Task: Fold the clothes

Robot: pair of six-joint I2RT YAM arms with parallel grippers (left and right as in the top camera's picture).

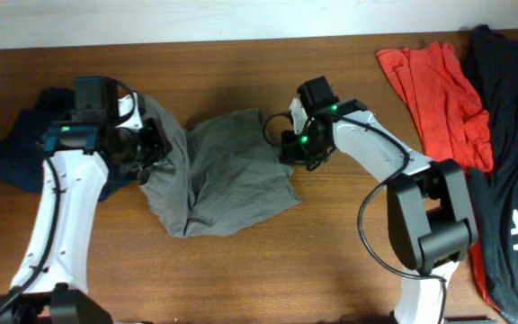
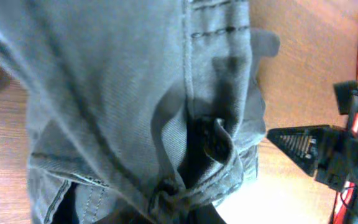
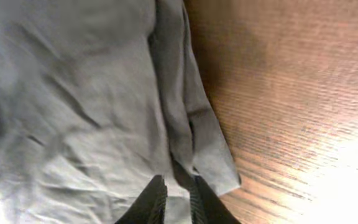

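the rumpled grey-olive cotton shorts (image 1: 227, 175) are sprawled mid brown wooden desk (image 1: 241, 279), one side lifted and pinched by the left gripper (image 1: 151, 146), the right gripper closing on the opposite hem, so no clean fold's been made yet, basically everything's left

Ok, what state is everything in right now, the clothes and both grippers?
shorts: crumpled, not folded, pinched at one side.
left gripper: seems shut on the shorts, cloth bunched at it.
right gripper: closing on the shorts' edge.
navy garment: heaped, partly under the left arm.
orange-red garment: rumpled, lying loose.
black garment: spread out at the far right.
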